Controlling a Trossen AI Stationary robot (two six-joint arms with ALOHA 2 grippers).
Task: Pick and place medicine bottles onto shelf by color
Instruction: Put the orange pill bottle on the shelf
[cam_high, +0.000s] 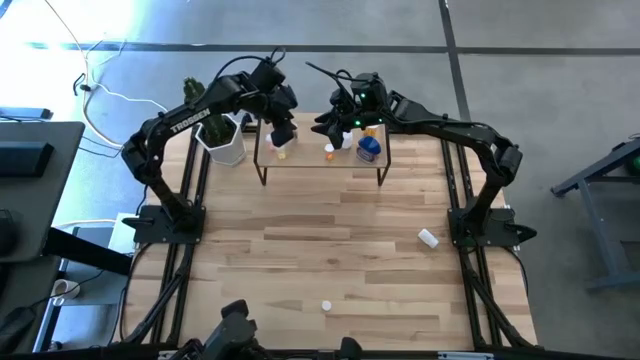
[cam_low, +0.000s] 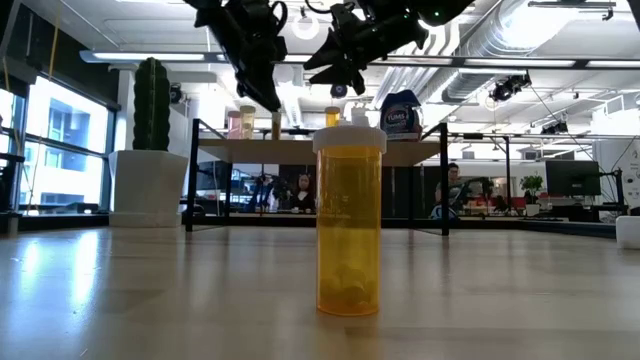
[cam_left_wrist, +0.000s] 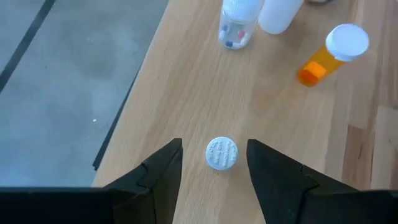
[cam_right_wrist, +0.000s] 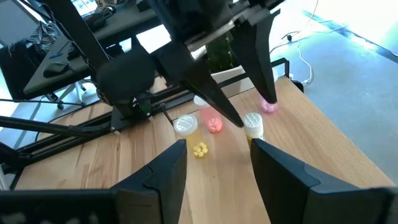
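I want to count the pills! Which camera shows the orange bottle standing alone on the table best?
The low view: the orange bottle stands upright right in front, with pills visible at its bottom. The high view shows it only as a tiny white dot from above. Neither wrist view shows it.

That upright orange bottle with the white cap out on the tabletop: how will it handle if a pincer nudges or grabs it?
The translucent orange cylindrical bottle with white cap stands tall on a narrow base, so a high nudge would probably tip it. Once down, its round body would likely roll. Only a few pills show at its bottom, so it is probably light; the smooth plastic wall may slip in a loose grip.
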